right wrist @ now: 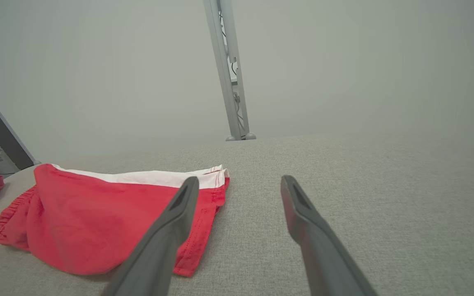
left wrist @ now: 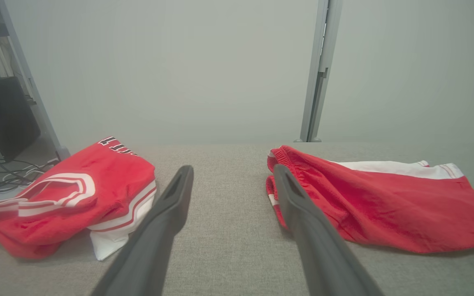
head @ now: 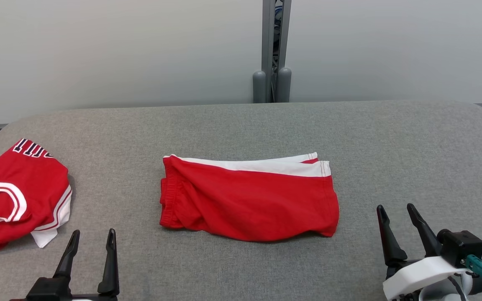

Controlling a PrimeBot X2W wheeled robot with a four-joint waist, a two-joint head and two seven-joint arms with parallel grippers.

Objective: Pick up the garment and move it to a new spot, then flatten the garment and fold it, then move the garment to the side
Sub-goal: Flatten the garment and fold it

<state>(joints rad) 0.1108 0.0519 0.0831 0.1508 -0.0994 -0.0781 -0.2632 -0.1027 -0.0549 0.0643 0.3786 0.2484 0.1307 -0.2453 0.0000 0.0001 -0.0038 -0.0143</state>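
Observation:
The garment [head: 249, 196], red shorts with a white band along the far edge, lies folded in the middle of the grey table [head: 391, 146]. It appears at the right of the left wrist view [left wrist: 385, 205] and at the left of the right wrist view [right wrist: 97, 218]. My left gripper [head: 92, 238] stands open near the front edge, to the garment's left, with nothing between its fingers. At the front right my right gripper [head: 396, 213] is open too, clear of the garment's right edge. From each wrist camera, the left gripper [left wrist: 233, 172] and the right gripper [right wrist: 239, 183] hover over bare fabric.
A red jersey [head: 19, 196] with white trim lies crumpled at the table's left edge, also in the left wrist view [left wrist: 76, 193]. A grey post [head: 272, 50] stands behind the table between pale wall panels. Cables and dark equipment [left wrist: 2, 119] sit on the floor at left.

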